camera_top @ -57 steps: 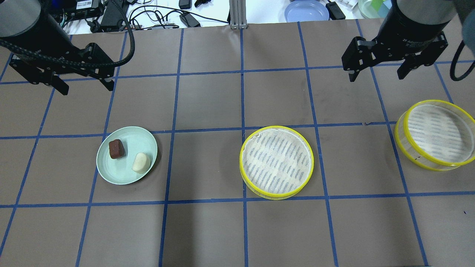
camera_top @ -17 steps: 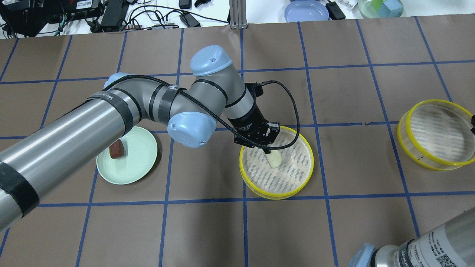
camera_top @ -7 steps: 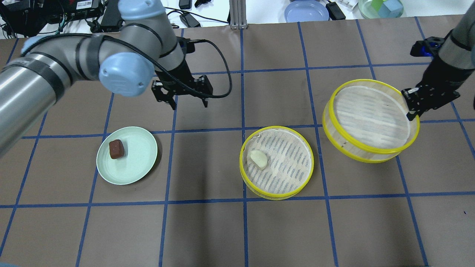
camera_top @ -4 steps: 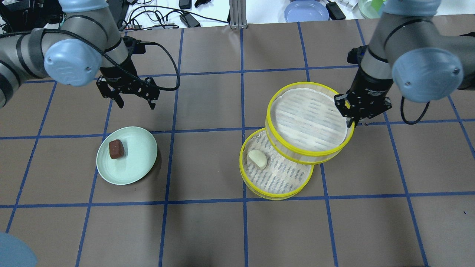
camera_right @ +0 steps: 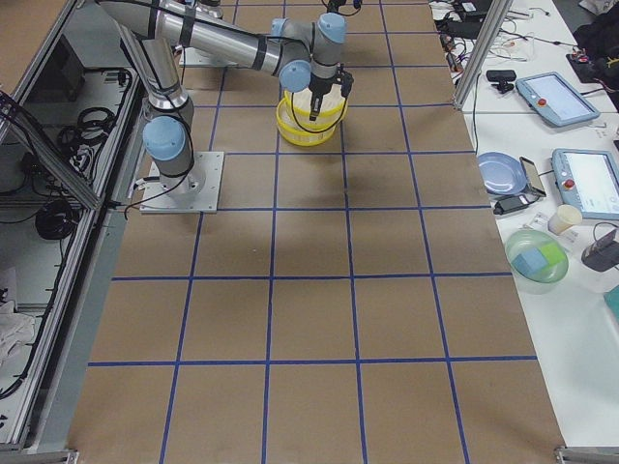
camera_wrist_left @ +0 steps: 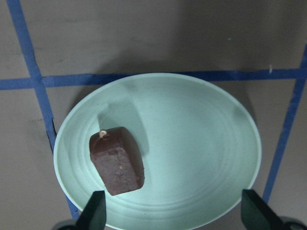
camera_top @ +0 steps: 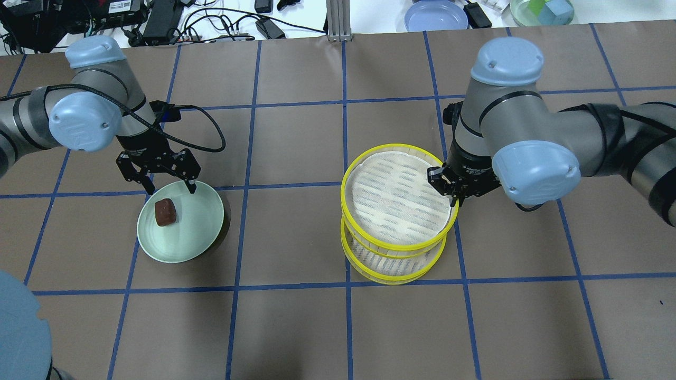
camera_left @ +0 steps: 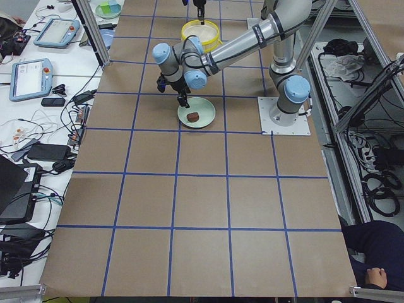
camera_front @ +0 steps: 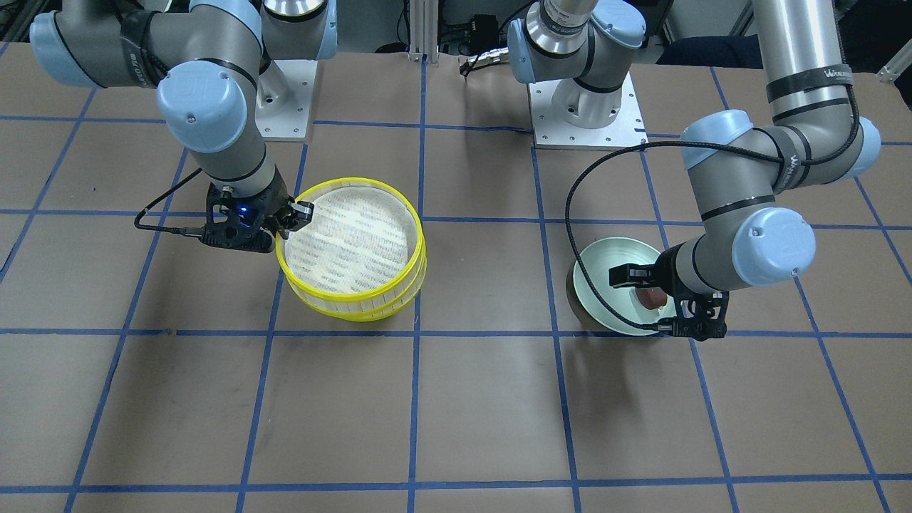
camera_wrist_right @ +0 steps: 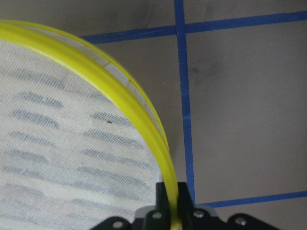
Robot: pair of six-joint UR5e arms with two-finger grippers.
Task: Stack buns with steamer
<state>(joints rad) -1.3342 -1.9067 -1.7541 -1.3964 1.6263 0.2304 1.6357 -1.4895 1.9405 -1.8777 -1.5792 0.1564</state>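
My right gripper (camera_top: pixel 452 193) is shut on the yellow rim of the upper steamer tray (camera_top: pixel 396 198) and holds it right over the lower steamer tray (camera_top: pixel 393 269); I cannot tell whether they touch. The rim runs between the fingers in the right wrist view (camera_wrist_right: pixel 120 91). The cream-white bun is hidden under the upper tray. The brown bun (camera_top: pixel 165 212) lies on the pale green plate (camera_top: pixel 203 237). My left gripper (camera_top: pixel 169 188) is open just above the plate's far edge, its fingers still higher than the brown bun (camera_wrist_left: pixel 117 160), not around it.
A blue plate (camera_top: pixel 435 15), a clear bowl with coloured blocks (camera_top: pixel 541 10) and cables lie beyond the table's far edge. The brown table surface (camera_top: pixel 296 327) is marked with a grid of blue tape.
My right gripper has carried the upper tray left and down over the lower tray, covering the white bun. My left gripper has come down to the green plate, over the brown bun.
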